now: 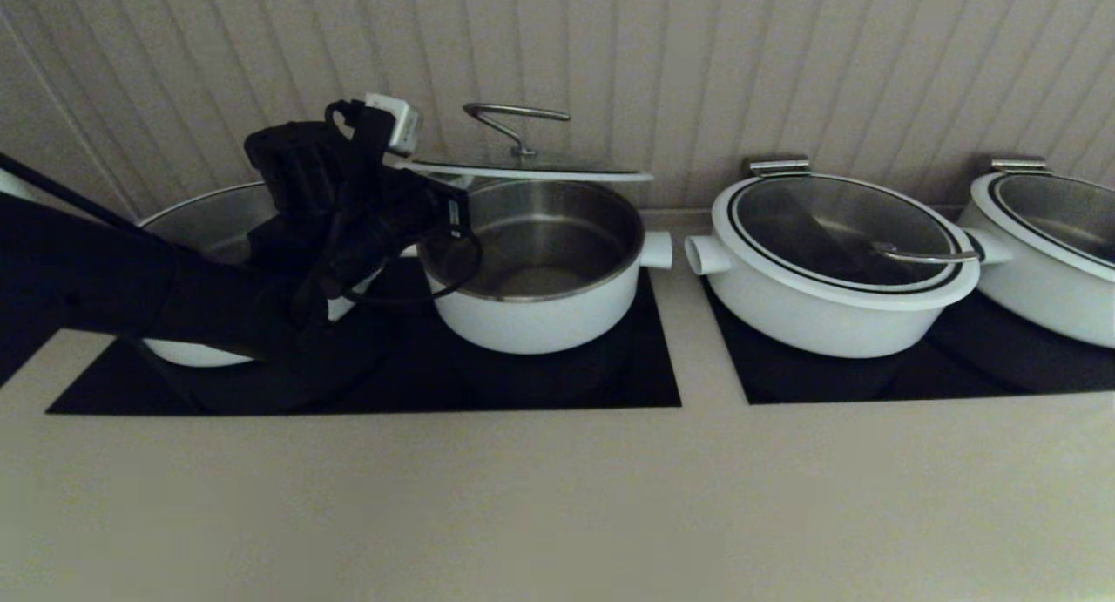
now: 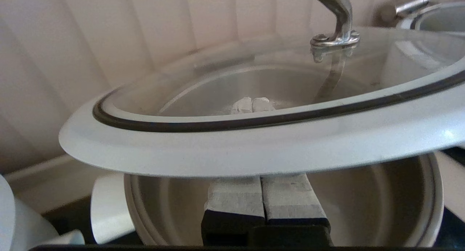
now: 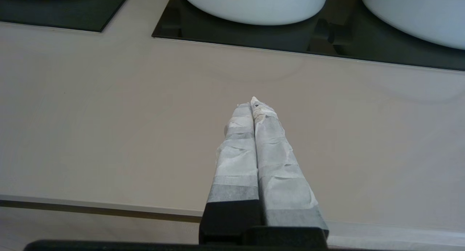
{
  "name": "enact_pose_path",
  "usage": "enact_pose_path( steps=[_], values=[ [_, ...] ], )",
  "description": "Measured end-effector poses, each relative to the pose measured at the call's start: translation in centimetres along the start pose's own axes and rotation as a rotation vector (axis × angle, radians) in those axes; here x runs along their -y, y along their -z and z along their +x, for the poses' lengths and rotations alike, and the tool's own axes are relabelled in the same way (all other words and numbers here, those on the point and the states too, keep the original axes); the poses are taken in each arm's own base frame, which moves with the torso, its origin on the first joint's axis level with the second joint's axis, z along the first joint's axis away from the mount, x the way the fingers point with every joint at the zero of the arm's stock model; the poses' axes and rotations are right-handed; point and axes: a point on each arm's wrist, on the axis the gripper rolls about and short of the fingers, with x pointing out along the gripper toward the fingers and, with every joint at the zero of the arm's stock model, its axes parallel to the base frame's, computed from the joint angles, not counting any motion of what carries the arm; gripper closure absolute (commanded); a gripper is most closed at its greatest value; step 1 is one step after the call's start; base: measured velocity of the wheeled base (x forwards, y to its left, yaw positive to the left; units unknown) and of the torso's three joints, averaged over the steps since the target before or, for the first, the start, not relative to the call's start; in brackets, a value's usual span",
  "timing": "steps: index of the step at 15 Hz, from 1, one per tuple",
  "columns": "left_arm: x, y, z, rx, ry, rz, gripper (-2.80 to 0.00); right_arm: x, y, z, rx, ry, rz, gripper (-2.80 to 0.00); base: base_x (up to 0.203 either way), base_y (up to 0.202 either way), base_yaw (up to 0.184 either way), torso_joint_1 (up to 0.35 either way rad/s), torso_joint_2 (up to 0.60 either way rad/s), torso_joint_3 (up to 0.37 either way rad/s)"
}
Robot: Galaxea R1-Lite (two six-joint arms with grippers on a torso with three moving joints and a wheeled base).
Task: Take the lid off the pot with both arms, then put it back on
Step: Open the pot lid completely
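The round white-rimmed glass lid (image 1: 521,167) hovers above the deep white pot (image 1: 542,267), propped on the left gripper's (image 2: 250,105) pressed-together fingers, unclamped; any tilt could slide it off. Right gripper (image 3: 254,105) is clenched empty over the desk (image 3: 109,116).

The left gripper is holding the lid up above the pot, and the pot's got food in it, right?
Not quite. The left gripper does hold the lid up above the pot, its closed fingers slid under the rim, but the pot is empty: the head view shows only bare steel inside. The right gripper waits shut over the counter.
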Motion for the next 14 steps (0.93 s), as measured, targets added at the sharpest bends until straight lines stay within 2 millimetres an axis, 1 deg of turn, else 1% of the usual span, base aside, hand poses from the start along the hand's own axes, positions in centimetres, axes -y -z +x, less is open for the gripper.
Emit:
enact_pose_path(
  steps=[2,14],
  values=[
    [-0.1,-0.6,0.2,0.027,-0.001,0.001,0.0,0.0,0.0,0.0,0.0,0.0,0.0,0.0,0.0,0.0,0.0,0.0,0.0,0.0],
    [-0.1,-1.8,-0.2,0.052,-0.005,0.007,0.0,0.0,0.0,0.0,0.0,0.0,0.0,0.0,0.0,0.0,0.0,0.0,0.0,0.0]
  ],
)
